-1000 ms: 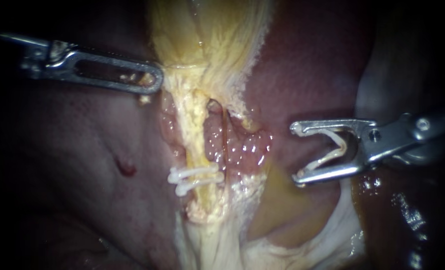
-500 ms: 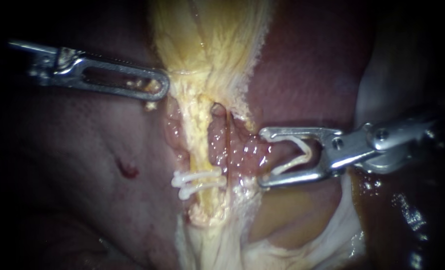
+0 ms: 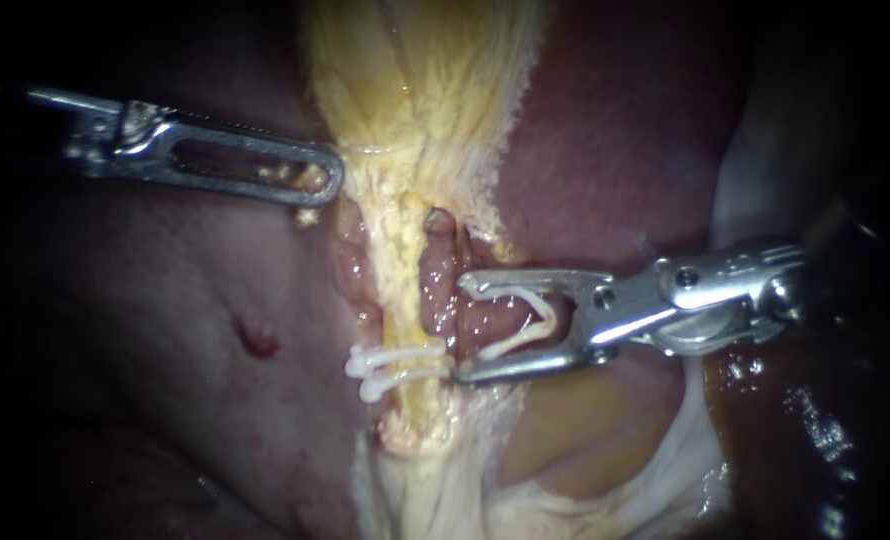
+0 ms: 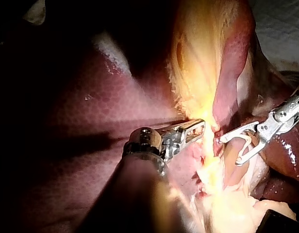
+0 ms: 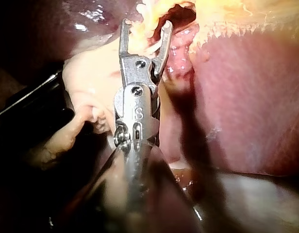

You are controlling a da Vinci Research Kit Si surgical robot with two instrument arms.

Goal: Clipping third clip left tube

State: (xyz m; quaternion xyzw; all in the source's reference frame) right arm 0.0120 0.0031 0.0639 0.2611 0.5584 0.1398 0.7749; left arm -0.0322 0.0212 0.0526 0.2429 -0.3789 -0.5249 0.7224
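Jaws of my right instrument (image 3: 462, 330), a slender silver shaft coming in from the right, stand wide apart and hold a white V-shaped plastic clip (image 3: 527, 318) between them, one leg against each jaw. Their tips reach the bumpy pink tissue (image 3: 433, 300) just right of the left tube (image 3: 397, 295), a pale yellow cord that runs from the far gallbladder toward the near side. The jaws are not yet around that tube. The nearer jaw tip lies against, or just beside, the right end of two white clips (image 3: 397, 365) fastened side by side across the tube, so the gaping mouth faces the stretch of tube just beyond them. In the right wrist view my right instrument (image 5: 146, 24) shows its spread fork with yellow tissue just ahead of the tips. My left instrument (image 3: 323, 184), a silver shaft with long windowed jaws, comes in from the left. Its jaws lie closed on the left edge of the yellow fibrous gallbladder (image 3: 415, 90), with scraps of yellow tissue caught in the window. The left wrist view shows my left instrument (image 4: 200, 127) pressed into the bright yellow strand, with my right instrument (image 4: 231, 151) just beyond it. Dark red-brown liver (image 3: 165, 330) lies on both sides, with a small red spot (image 3: 253, 338) on its left part.
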